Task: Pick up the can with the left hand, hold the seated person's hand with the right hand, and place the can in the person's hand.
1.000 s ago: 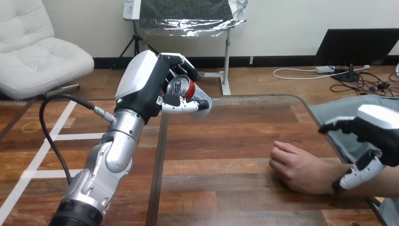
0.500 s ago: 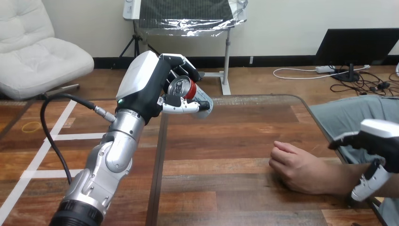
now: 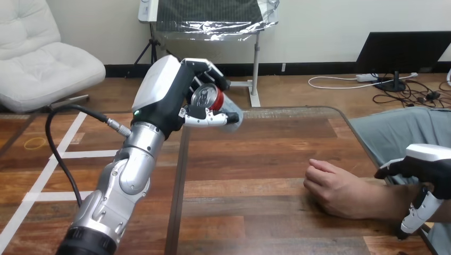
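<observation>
My left hand (image 3: pixel 169 98) is raised over the table's far left part and is shut on a red and silver can (image 3: pixel 208 100). The can is tilted, with its top turned toward me. The person's hand (image 3: pixel 340 192) rests on the table at the right, loosely curled with its knuckles up. My right hand (image 3: pixel 432 171) is at the view's right edge, over the person's forearm (image 3: pixel 391 199) behind the wrist. Its fingers (image 3: pixel 391 169) reach over the far side and its thumb (image 3: pixel 416 217) hangs straight down on the near side, not closed round the arm.
The wooden table (image 3: pixel 255 159) has a dark seam running toward me just right of my left arm. Its right edge passes under the person's forearm. A black cable (image 3: pixel 53 154) loops out from my left forearm.
My right hand has moved right and down, from the person's wrist back along the forearm. My left hand has kept the can in nearly the same place.
</observation>
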Available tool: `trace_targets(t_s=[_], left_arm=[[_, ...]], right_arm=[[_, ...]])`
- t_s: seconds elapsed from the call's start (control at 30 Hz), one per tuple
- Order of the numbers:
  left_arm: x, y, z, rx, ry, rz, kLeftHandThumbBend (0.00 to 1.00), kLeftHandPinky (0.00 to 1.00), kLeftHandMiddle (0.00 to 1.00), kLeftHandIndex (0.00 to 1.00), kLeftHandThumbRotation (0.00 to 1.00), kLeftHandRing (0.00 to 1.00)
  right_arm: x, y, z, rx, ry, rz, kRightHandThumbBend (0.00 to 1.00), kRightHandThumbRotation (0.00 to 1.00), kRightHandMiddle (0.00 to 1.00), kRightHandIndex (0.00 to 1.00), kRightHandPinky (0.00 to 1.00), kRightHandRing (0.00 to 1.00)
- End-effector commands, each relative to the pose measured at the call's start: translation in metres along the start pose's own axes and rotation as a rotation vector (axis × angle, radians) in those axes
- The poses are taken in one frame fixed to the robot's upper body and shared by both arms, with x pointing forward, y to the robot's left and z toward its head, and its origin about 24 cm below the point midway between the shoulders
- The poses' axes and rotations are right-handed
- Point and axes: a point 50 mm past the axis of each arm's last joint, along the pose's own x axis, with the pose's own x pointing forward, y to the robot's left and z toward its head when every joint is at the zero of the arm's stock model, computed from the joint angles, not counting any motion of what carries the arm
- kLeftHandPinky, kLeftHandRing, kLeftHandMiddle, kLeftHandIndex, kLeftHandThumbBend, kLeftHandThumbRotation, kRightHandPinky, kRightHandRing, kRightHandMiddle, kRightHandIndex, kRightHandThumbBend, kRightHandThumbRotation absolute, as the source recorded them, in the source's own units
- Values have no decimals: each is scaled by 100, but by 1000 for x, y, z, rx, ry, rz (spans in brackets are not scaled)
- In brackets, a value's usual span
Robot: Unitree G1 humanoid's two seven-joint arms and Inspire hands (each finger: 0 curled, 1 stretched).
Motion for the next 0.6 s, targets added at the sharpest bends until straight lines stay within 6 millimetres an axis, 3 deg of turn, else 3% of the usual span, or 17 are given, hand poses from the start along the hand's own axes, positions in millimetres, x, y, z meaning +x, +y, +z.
trace_targets(t_s=[0.0, 0.57], left_arm=[[12, 24, 32, -19, -151, 104, 61, 35, 47, 49, 0, 40], [-9, 17, 43, -81, -177, 102, 61, 32, 45, 49, 0, 38]], right_arm=[[-4, -28, 4, -46, 7, -81, 81, 1, 92, 88, 88, 92], [2, -26, 2, -56, 30, -70, 78, 4, 93, 88, 89, 93]])
